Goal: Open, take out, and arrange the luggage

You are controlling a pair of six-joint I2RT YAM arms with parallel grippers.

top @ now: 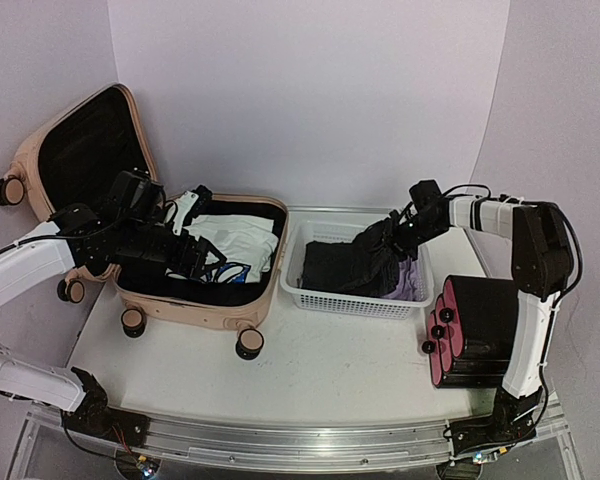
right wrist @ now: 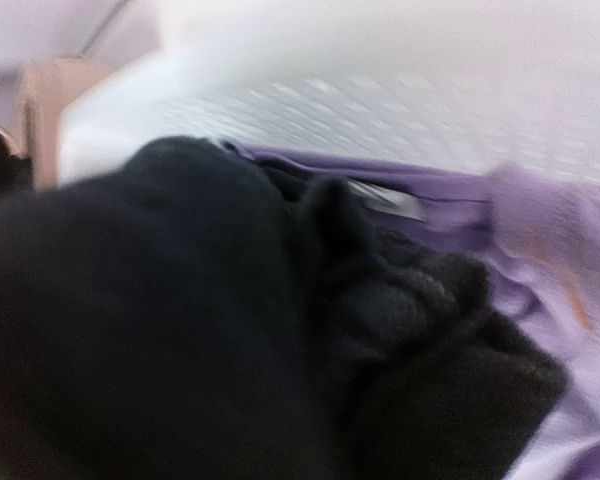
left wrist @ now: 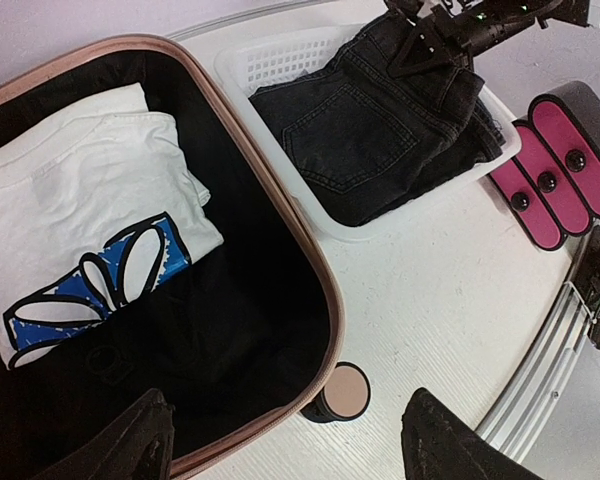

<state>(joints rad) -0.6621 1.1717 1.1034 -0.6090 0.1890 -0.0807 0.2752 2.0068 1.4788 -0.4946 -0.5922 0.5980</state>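
Observation:
The pale pink luggage (top: 185, 306) lies open at the left, its lid (top: 90, 140) standing up. A folded white T-shirt with a blue print (top: 235, 240) lies on the black lining; it also shows in the left wrist view (left wrist: 80, 190). My left gripper (top: 195, 255) hovers open and empty over the luggage. My right gripper (top: 385, 235) is opening on black jeans (left wrist: 380, 130), letting go of one end over the white mesh basket (top: 355, 300). Dark cloth (right wrist: 230, 330) fills the blurred right wrist view and hides the fingers.
A purple garment (top: 412, 280) lies under the jeans at the basket's right end. A black case with pink pads (top: 475, 330) stands at the near right. The table's metal front rail (top: 300, 440) runs along the near edge.

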